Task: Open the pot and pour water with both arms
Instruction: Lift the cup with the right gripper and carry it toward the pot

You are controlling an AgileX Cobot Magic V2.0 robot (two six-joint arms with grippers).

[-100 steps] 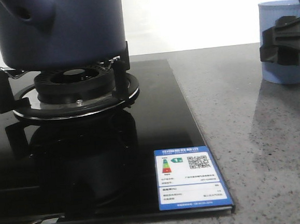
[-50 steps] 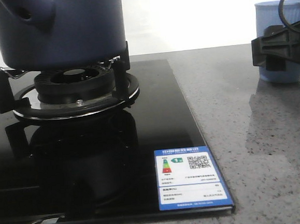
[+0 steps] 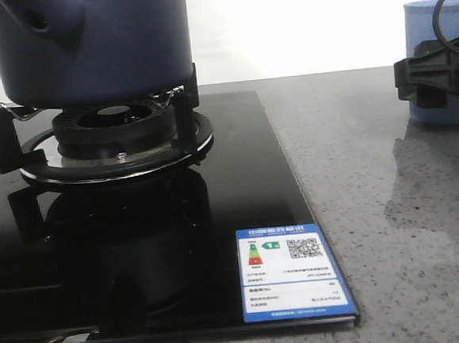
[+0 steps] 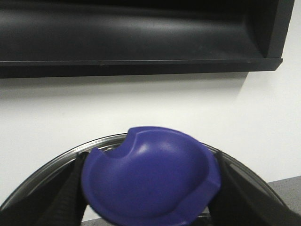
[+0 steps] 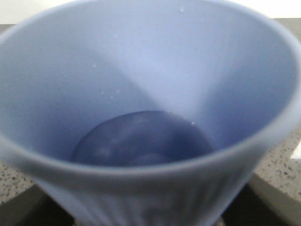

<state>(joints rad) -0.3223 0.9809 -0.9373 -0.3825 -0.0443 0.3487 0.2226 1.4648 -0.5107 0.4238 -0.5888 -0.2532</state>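
The dark navy pot (image 3: 92, 43) sits on the burner grate (image 3: 115, 137) at the left of the front view, and its top is cut off. In the left wrist view my left gripper (image 4: 150, 188) is shut on the lid's blue knob (image 4: 150, 174). The lid's metal rim (image 4: 42, 172) arcs behind it, in front of a white wall. At the right edge my right gripper (image 3: 432, 72) is shut on the light-blue ribbed cup (image 3: 439, 24). The right wrist view looks down into that cup (image 5: 141, 84). Whether water lies in it I cannot tell.
A black glass cooktop (image 3: 239, 187) with a blue energy label (image 3: 291, 271) fills the left and middle. Speckled grey counter (image 3: 375, 208) runs to the right under the cup. A dark shelf (image 4: 141, 37) hangs on the wall above the lid.
The cup and my right gripper shifted a little left, then back right, ending farther right than a second ago. The pot has not moved.
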